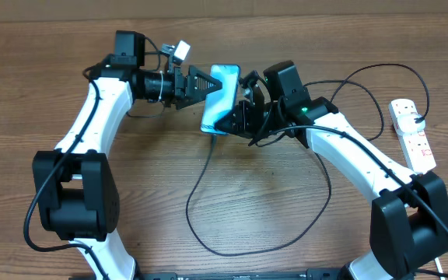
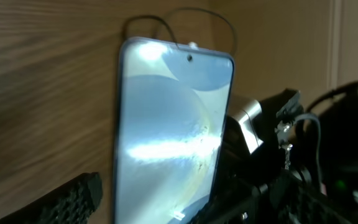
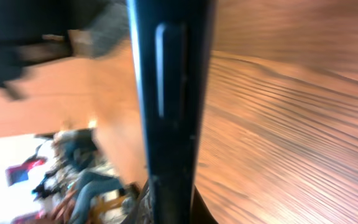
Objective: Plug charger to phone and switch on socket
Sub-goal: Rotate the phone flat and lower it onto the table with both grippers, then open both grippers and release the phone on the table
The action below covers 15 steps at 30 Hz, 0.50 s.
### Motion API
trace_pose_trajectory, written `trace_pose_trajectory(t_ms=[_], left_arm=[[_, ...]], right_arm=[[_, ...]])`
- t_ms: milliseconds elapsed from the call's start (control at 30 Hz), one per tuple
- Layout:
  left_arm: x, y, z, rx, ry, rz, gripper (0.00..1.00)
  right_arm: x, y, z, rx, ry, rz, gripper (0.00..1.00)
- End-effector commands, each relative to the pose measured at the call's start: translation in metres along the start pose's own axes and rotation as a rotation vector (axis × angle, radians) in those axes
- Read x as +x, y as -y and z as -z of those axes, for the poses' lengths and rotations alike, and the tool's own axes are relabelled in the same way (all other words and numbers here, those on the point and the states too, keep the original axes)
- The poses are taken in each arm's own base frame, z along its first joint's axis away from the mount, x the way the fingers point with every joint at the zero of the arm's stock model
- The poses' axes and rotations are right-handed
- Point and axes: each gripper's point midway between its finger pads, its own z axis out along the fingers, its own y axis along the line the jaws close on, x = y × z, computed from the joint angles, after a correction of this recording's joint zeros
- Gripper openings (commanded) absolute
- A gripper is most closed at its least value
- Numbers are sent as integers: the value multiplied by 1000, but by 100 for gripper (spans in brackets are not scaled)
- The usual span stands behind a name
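Observation:
The phone [image 1: 222, 89], light blue screen up and tilted, is held above the table between both arms. It fills the left wrist view [image 2: 166, 130], and the right wrist view shows its black edge [image 3: 169, 93]. My right gripper [image 1: 241, 117] [image 3: 173, 208] is shut on the phone. My left gripper [image 1: 203, 84] [image 2: 166, 208] straddles the phone, with a gap showing beside its left finger. The black charger cable [image 1: 201, 187] [image 2: 166, 17] runs from the phone's lower end in a loop to the white socket [image 1: 413, 134]. I cannot tell if the tip is seated.
The socket lies at the far right of the wooden table with a dark plug [image 1: 419, 118] in it. Cable loops lie in front of the arms and behind the right arm [image 1: 379, 74]. The table's back edge [image 1: 286, 17] is close behind.

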Motion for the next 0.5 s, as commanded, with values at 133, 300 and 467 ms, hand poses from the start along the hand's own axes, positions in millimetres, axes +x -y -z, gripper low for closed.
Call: trace_pose_trajectory(t_ms=[133,300,467], left_arm=[[-13,-73,35,-421,125,132,88],[-8,-98,47,-588,136,160,89],[-8,-115,60,-707,154,166,100]], right_arm=[[2,57,-5,244,10,-92,4],[12,75,-15,277,-39,-139,4],[19,88,-18,315,-66,-171,4]])
